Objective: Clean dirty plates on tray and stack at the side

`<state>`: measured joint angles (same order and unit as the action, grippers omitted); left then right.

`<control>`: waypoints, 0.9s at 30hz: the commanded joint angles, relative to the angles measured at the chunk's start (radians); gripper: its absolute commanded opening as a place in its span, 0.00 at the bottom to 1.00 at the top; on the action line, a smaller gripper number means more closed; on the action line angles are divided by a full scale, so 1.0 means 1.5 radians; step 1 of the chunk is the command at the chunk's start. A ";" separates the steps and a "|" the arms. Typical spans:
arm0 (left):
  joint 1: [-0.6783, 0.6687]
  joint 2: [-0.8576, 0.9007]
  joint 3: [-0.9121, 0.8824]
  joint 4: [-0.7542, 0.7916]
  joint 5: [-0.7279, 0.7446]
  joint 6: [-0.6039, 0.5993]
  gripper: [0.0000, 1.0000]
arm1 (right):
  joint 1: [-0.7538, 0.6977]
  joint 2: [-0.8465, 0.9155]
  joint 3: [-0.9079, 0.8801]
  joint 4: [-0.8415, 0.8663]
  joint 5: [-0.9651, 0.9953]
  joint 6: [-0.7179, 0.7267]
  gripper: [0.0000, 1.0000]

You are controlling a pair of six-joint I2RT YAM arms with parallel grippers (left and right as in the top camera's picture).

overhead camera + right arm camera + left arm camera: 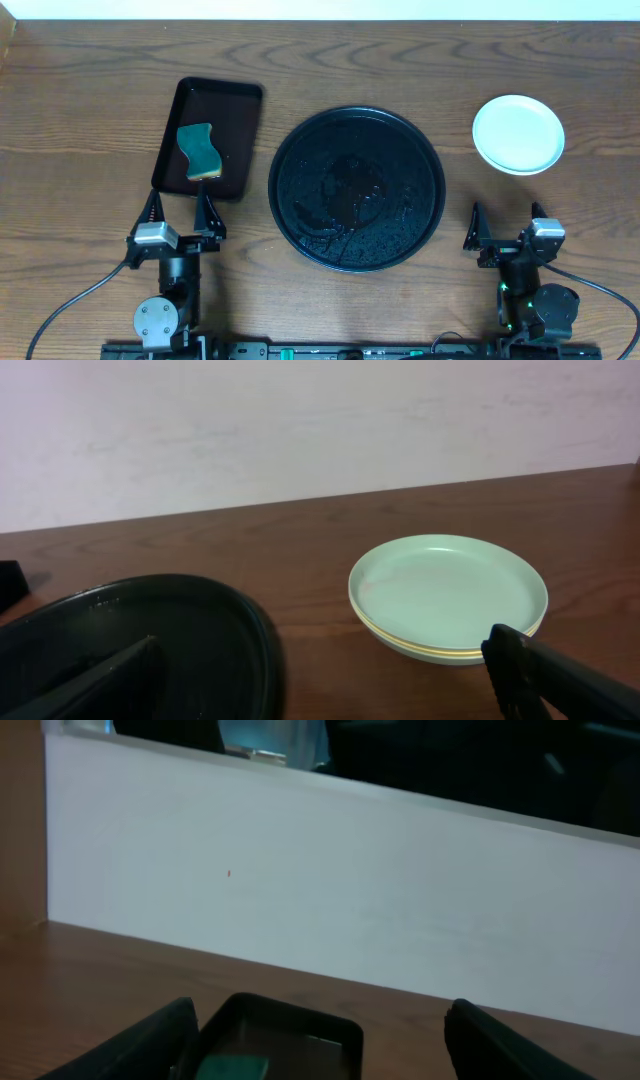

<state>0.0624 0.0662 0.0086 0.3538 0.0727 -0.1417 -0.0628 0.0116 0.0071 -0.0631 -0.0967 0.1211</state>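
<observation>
Both claws hang wide open and empty at the counter's near edge: the left claw (178,208) just short of the rectangular tray (235,110) holding the sponge (200,150), the right claw (505,222) nearer the right edge. The round tray (356,188) at the centre carries no plates. The plates (518,133) sit stacked toward the far right corner. The task looks finished, and I judge no further grasp is needed.

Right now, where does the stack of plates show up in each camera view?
Overhead: the stack of plates sits at upper right, to the right of the round black tray.
Left wrist: not in it.
Right wrist: right of centre, a mint plate on top, a yellow rim beneath.
Shared landmark: the round black tray, centre in the overhead view, lower left in the right wrist view.
</observation>
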 commanded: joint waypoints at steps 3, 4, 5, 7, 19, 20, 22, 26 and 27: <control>-0.002 -0.027 -0.003 -0.031 -0.003 0.030 0.80 | -0.003 -0.004 -0.001 -0.003 0.002 -0.007 0.99; -0.002 -0.029 -0.003 -0.033 -0.003 0.030 0.80 | -0.003 -0.004 -0.001 -0.003 0.002 -0.007 0.99; -0.002 -0.033 -0.003 -0.033 -0.001 0.032 0.80 | -0.003 -0.004 -0.001 -0.003 0.002 -0.007 0.99; -0.002 -0.043 -0.003 -0.032 -0.001 0.038 0.80 | -0.003 -0.004 -0.001 -0.003 0.002 -0.007 0.99; -0.002 -0.043 -0.003 -0.108 -0.001 0.057 0.80 | -0.003 -0.004 -0.001 -0.003 0.002 -0.007 0.99; -0.002 -0.043 -0.003 -0.127 -0.001 0.057 0.80 | -0.003 -0.004 -0.001 -0.003 0.002 -0.007 0.99; -0.002 -0.043 -0.003 -0.159 -0.001 0.057 0.80 | -0.003 -0.005 -0.001 -0.003 0.002 -0.007 0.99; -0.002 -0.043 -0.003 -0.203 -0.001 0.057 0.80 | -0.003 -0.004 -0.001 -0.003 0.002 -0.007 0.99; -0.002 -0.043 -0.003 -0.220 -0.001 0.057 0.80 | -0.003 -0.004 -0.001 -0.003 0.002 -0.007 0.99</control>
<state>0.0624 0.0093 0.0067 0.0498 0.0727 -0.0731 -0.0628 0.0116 0.0071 -0.0635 -0.0967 0.1211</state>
